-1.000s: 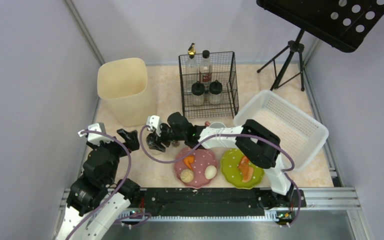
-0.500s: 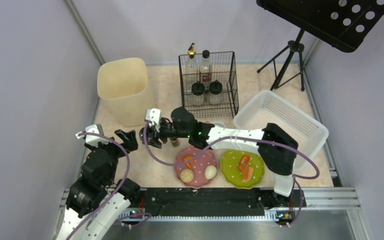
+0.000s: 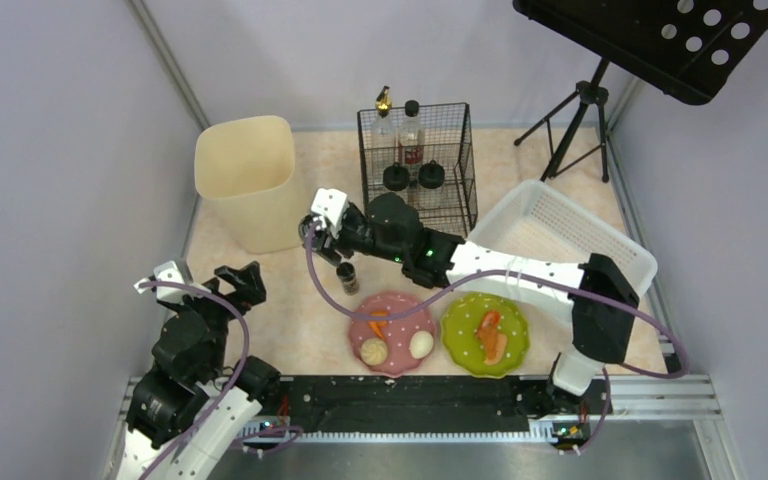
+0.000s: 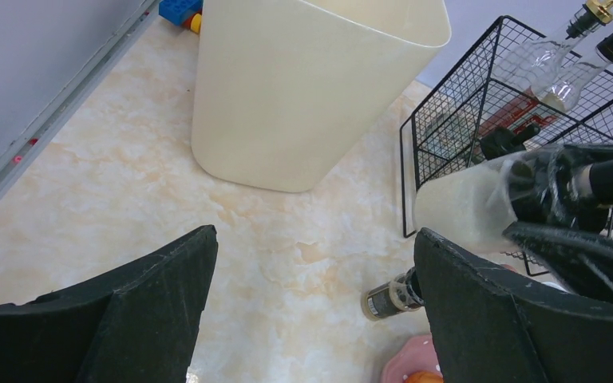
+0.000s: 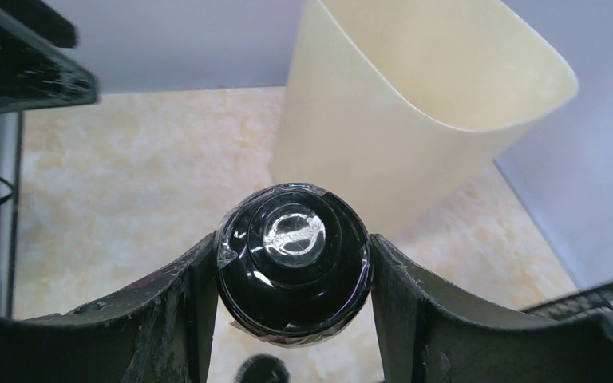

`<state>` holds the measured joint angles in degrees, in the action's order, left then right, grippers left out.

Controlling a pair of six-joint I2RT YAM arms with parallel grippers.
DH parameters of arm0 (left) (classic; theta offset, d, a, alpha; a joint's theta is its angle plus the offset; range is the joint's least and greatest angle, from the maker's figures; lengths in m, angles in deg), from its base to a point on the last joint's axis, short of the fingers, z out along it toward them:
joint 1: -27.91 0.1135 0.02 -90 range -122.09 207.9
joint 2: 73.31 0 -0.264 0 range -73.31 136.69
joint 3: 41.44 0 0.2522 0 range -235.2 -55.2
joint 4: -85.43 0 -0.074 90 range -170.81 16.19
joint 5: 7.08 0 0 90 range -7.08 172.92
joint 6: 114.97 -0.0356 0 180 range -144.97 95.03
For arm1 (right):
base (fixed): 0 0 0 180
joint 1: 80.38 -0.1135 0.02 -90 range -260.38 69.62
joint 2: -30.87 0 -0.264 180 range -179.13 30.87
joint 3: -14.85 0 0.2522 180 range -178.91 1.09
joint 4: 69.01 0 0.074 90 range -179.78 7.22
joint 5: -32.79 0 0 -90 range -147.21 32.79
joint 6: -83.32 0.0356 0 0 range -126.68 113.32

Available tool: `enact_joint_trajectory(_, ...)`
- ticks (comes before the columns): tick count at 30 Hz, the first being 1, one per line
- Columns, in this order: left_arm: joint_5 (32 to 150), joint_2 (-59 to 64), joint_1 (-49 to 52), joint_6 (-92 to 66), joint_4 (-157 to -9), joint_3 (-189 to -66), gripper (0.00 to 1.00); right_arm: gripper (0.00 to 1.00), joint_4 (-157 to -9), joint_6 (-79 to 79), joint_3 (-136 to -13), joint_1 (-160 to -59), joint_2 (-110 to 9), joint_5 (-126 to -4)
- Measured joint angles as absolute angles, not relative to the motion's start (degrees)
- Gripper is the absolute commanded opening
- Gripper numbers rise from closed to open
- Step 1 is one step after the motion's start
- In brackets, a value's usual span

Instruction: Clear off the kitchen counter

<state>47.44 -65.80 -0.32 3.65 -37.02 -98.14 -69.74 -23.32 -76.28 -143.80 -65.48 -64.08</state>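
Left of the cream bin (image 3: 248, 180) and nearer, the left jaws hang spread. The marbled surface (image 3: 295, 335) lies under the bin and runs on rightward. Just right of the bin, the right jaws pinch a black-capped bottle (image 5: 293, 263), a small dark jar (image 3: 347, 277) standing close by.

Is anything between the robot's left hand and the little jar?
Nothing on the kitchen counter lies between the left gripper and the little jar. The right gripper, shut on a black-capped bottle, hangs above the jar, though.
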Motion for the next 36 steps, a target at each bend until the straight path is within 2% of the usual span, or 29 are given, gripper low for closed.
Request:
enact_joint_trajectory(15, 47.8, -65.6, -0.3, 3.6, -37.0, -98.1, 0.97, 0.19, -71.7, -17.9, -74.4, -128.1, -61.2, -53.5)
enact_joint_trajectory(36, 48.8, -65.5, -0.3, 3.6, -37.0, -98.1, 0.97, 0.18, -67.8, -9.2, -67.2, -124.0, -64.1, -50.6)
